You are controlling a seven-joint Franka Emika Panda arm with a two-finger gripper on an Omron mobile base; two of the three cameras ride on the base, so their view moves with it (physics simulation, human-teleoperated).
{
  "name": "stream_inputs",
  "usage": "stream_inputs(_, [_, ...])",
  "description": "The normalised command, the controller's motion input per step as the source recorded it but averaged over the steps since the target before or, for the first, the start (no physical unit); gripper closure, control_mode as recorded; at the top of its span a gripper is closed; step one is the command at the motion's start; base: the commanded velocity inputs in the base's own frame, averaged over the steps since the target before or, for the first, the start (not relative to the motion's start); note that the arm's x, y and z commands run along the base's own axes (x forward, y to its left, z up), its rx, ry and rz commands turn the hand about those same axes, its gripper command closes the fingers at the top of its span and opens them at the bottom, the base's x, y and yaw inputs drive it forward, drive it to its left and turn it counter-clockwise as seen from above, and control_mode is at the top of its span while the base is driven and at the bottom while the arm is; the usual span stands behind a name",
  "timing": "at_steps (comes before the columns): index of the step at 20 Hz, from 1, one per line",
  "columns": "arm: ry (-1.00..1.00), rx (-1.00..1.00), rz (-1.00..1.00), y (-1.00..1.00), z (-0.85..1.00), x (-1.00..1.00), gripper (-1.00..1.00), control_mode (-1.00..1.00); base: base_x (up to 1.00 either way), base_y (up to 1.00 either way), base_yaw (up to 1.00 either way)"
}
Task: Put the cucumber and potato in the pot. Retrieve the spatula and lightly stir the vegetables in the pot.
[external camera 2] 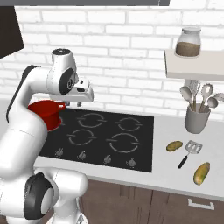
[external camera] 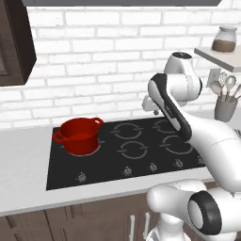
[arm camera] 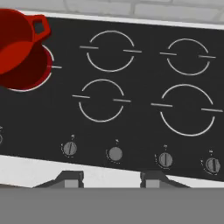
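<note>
The red pot (external camera: 80,140) stands on the stove's left burner, also seen behind my arm (external camera 2: 50,114) and at the hand view's top left (arm camera: 15,43). My gripper (external camera: 154,111) (external camera 2: 79,103) hovers above the hob's middle, pointing down, right of the pot. Its two fingertips (arm camera: 70,177) stand apart with nothing between them, so it is open. On the counter right of the stove lie the potato (external camera 2: 174,145), the spatula (external camera 2: 190,151) with its grey slotted blade and dark handle, and the yellow-green cucumber (external camera 2: 201,173) nearest the front edge.
The black hob (external camera: 141,162) has several burners and a row of knobs along its front. A grey utensil cup (external camera 2: 197,119) with ladles stands at the back right under a shelf (external camera 2: 192,65) carrying a jar (external camera 2: 189,42). A dark cabinet (external camera: 14,42) hangs at the left.
</note>
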Motion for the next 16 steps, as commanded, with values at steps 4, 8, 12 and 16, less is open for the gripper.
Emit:
stream_inputs(4, [-0.01,0.00,-0.01,-0.49,-0.01,-0.15,-1.00,-1.00,0.00,0.00,0.00])
stream_inputs(8, [0.02,0.02,-0.19,-1.00,-0.03,-0.45,-1.00,-1.00,0.00,0.00,0.00])
stream_inputs(12, [0.03,0.02,-0.31,-1.00,-0.06,-0.46,-1.00,-1.00,0.00,0.00,0.00])
stream_inputs(16, [0.04,0.00,-0.33,-1.00,-0.09,-0.46,-1.00,-1.00,0.00,0.00,0.00])
